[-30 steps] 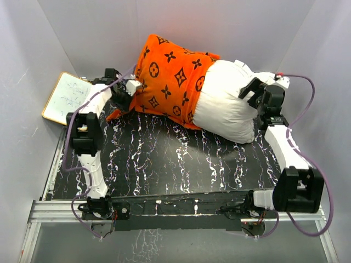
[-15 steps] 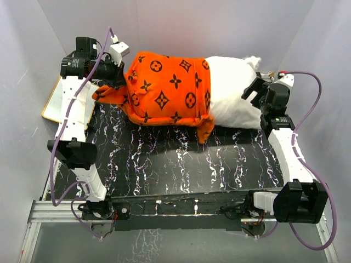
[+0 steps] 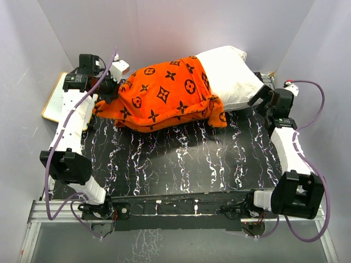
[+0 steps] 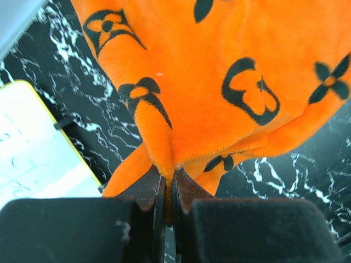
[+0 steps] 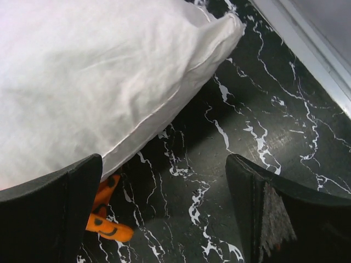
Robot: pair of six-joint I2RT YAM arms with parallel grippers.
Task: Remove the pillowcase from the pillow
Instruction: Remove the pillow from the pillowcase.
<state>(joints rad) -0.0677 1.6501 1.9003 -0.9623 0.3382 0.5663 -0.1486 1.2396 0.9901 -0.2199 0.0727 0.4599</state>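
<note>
The orange pillowcase (image 3: 164, 97) with black motifs covers the left part of the white pillow (image 3: 227, 74), which lies across the back of the black marbled table (image 3: 181, 159). The pillow's right end sticks out bare. My left gripper (image 3: 109, 90) is shut on a pinched fold at the pillowcase's left end; in the left wrist view the orange pillowcase (image 4: 219, 82) runs down between the closed jaws of the left gripper (image 4: 168, 181). My right gripper (image 3: 263, 98) stands open beside the pillow's right corner, holding nothing. In the right wrist view the pillow (image 5: 93, 71) lies at upper left of the right gripper (image 5: 164, 183), and an orange pillowcase edge (image 5: 107, 222) peeks under it.
A flat white board with a tan frame (image 3: 55, 98) lies at the far left edge, its white board (image 4: 33, 159) seen beside the left gripper. Grey walls enclose the table on three sides. A metal rail (image 3: 164, 211) carries the arm bases at the near edge.
The left arm has pulled the pillowcase's end leftward and kept its grip. The pillow has turned and shifted toward the back, its bare end now pointing up-right. The right gripper has stayed open nearby.
</note>
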